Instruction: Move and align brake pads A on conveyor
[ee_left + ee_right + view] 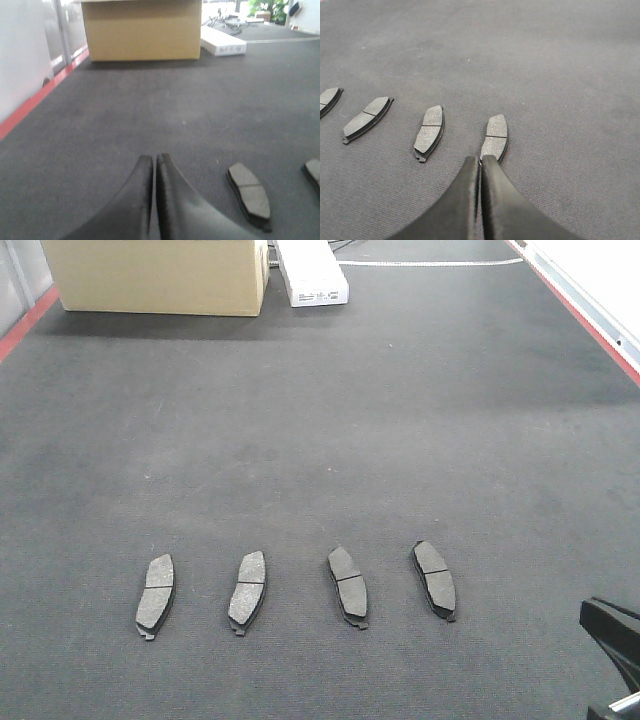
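From the front view we see the four brake pads A lying flat in a row across the near part of the conveyor (320, 420): far left pad (155, 594), second pad (247, 589), third pad (348, 585) and far right pad (434, 578). The left two lean one way, the right two the other, so we judge the alignment unfinished. A cardboard box (155, 275) and a white carton (312, 275) sit at the far end. A black part of the right arm shows at the lower right corner.

In the left wrist view the left pincer (155, 162) has its jaws together, holding nothing, with one pad (249, 195) just beside it to the right.

In the right wrist view the right pincer (480, 162) is likewise pressed together and empty, its tip at the near end of a pad (495, 138).

We judge the pads stiff, dense and gritty, thin against rough felt; we would nip one across its narrow width near the middle groove, or push it by an edge
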